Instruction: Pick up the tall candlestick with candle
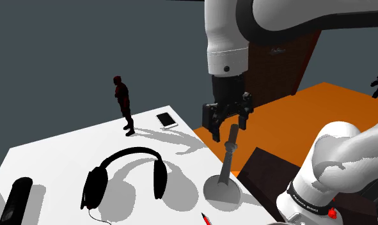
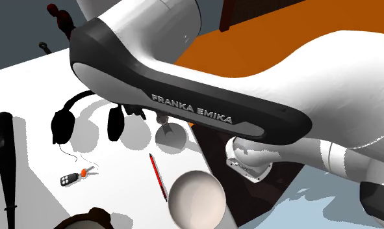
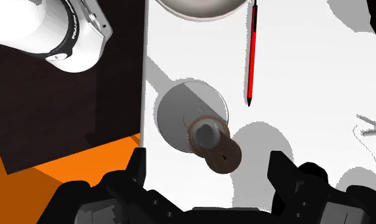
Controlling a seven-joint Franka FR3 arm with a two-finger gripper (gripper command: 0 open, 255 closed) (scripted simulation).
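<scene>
Since the tall grey candlestick with a round foot and a brownish candle end (image 1: pixel 229 160) stands upright, its long axis runs straight up into the all-black two-finger gripper (image 1: pixel 230 133). That's the relation that matters.

Location: on the white table (image 1: pixel 66 147), just beside the black over-ear headphones (image 1: pixel 126 176), on their side toward the robot's stand, foot close to the table edge there. Gripper is directly above it, pointing down.

Claw is released: fingers (image 3: pixel 139 172) spread wide, nothing clasped. Wrist view looks down the stem. Candle top sits about midway between the two fingers, clear gap either side, no contact. Round foot shows a bit off from the top there; I read that as perspective, not lean, but can't be sure. In the shoulder view the fingertips look about level with the candle's top; can't tell exactly.

My read: approach is lined up, grasp not yet made. Next move calls for a straight drop along the stem, little or no sideways correction, then closing on the shaft below the candle.

Risks: it's thin and tall, so a finger clipping the top would tip it. With the foot near the edge, a topple likely goes off the table. Thin red pen (image 3: pixel 252 54) lies on the same side of the headphones, apart from the foot, not in the way.
</scene>
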